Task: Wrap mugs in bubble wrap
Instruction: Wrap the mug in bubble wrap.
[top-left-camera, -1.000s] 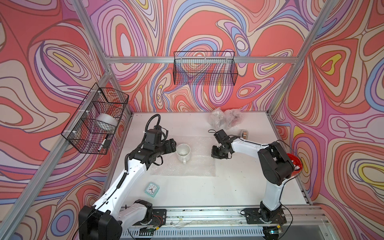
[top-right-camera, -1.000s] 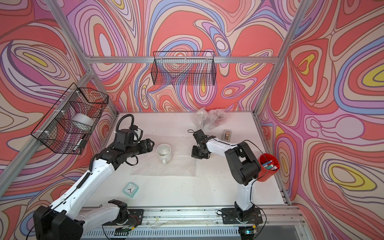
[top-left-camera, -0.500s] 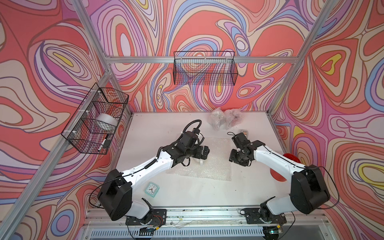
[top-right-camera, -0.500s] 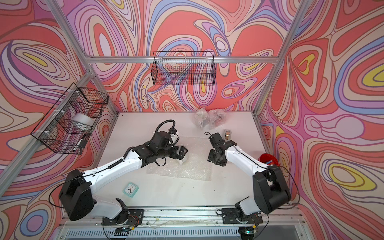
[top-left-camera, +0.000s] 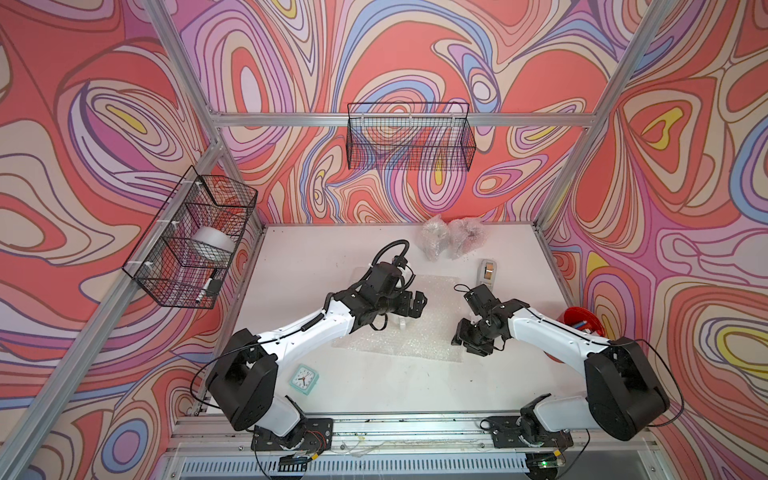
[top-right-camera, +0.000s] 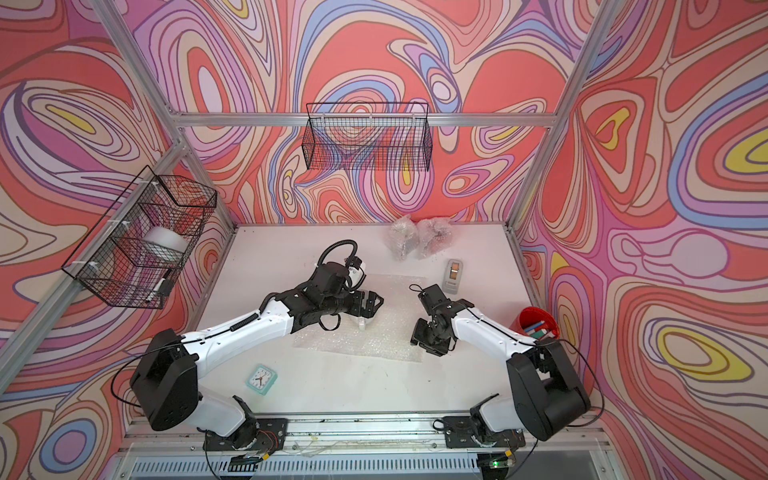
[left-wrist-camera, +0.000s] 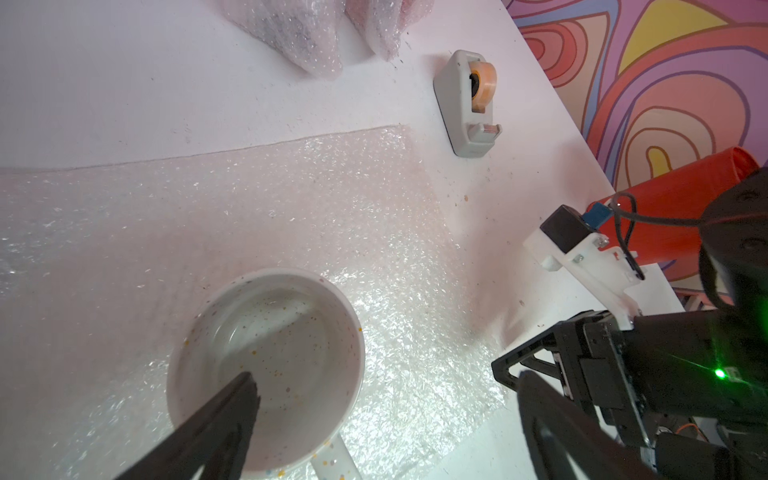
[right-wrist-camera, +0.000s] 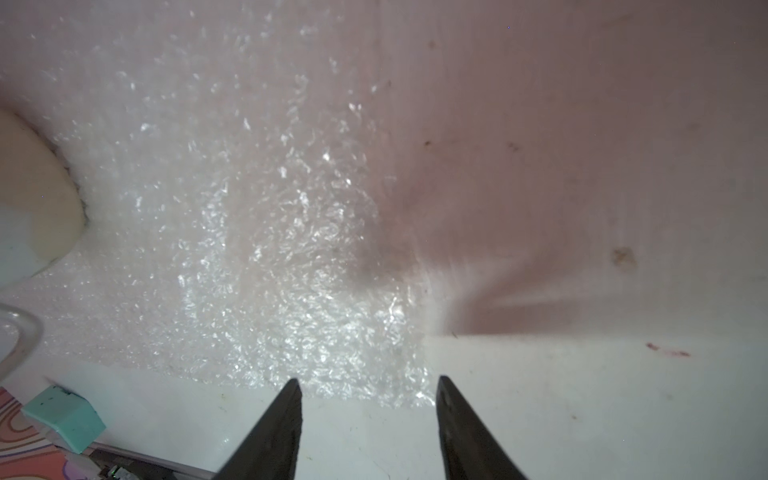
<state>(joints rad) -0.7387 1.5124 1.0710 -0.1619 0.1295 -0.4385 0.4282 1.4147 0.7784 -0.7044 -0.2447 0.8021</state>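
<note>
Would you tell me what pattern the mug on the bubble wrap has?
The mug is white with tiny coloured speckles; the left wrist view shows it best.

No writing can be read; marks on the clock (top-left-camera: 304, 377) are too small.

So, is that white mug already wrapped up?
No, the white mug stands bare and upright on the flat bubble wrap sheet.

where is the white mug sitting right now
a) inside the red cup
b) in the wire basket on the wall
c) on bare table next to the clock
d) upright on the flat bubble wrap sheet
D: the left wrist view shows the white mug standing mouth up on the bubble wrap sheet, which lies flat on the table.
</note>
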